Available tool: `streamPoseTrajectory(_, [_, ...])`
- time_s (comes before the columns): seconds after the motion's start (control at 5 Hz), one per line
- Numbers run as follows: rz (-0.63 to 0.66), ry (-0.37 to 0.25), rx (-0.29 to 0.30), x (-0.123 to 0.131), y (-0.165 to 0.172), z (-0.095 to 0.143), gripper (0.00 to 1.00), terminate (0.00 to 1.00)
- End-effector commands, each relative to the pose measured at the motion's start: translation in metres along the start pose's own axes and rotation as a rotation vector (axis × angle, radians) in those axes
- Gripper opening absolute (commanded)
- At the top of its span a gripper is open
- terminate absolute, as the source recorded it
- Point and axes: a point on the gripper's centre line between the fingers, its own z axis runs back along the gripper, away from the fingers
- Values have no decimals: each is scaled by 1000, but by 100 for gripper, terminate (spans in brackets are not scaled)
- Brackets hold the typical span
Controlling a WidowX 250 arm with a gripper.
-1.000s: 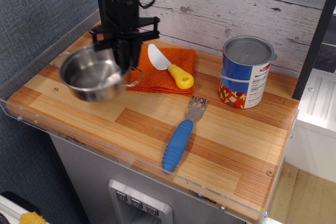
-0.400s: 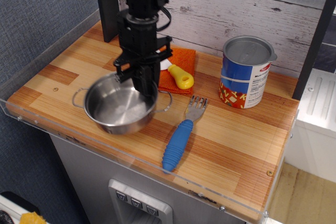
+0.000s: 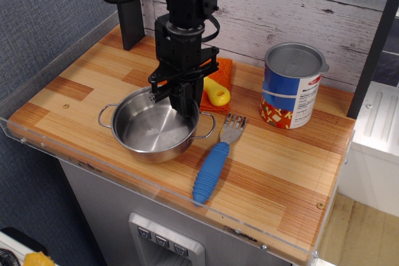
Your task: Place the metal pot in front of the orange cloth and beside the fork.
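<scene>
Wooden counter [image 3: 280, 166], grey plank wall behind. Gripper [image 3: 182, 103] clamped on far rim of metal pot [image 3: 156, 128]: rigid, light, slick steel. Best held by rim, left of fork [image 3: 215, 157], near side of orange cloth [image 3: 221, 70].

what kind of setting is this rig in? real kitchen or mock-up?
Most likely a lab mock-up of a kitchen counter. The small wooden tabletop has a clear acrylic guard rim, the back wall is whitewashed plank panelling, and the props are toys: a chunky blue-handled fork and a yellow-handled knife.
</scene>
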Motion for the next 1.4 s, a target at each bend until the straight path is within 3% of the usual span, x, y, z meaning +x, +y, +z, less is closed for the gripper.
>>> streamPoseTrajectory(0.0, [-59, -56, -38, 7, -14, 5, 0, 0])
streamPoseTrajectory(0.2, [-67, -34, -52, 9, -12, 4, 100, 0])
streamPoseTrajectory(0.6, [-99, -19, -37, 12, -11, 4, 100, 0])
streamPoseTrajectory(1.0, [-99, -45, -123, 17, 1, 40, 100, 0])
streamPoseTrajectory(1.2, [-144, -93, -135, 18, 8, 58, 100, 0])
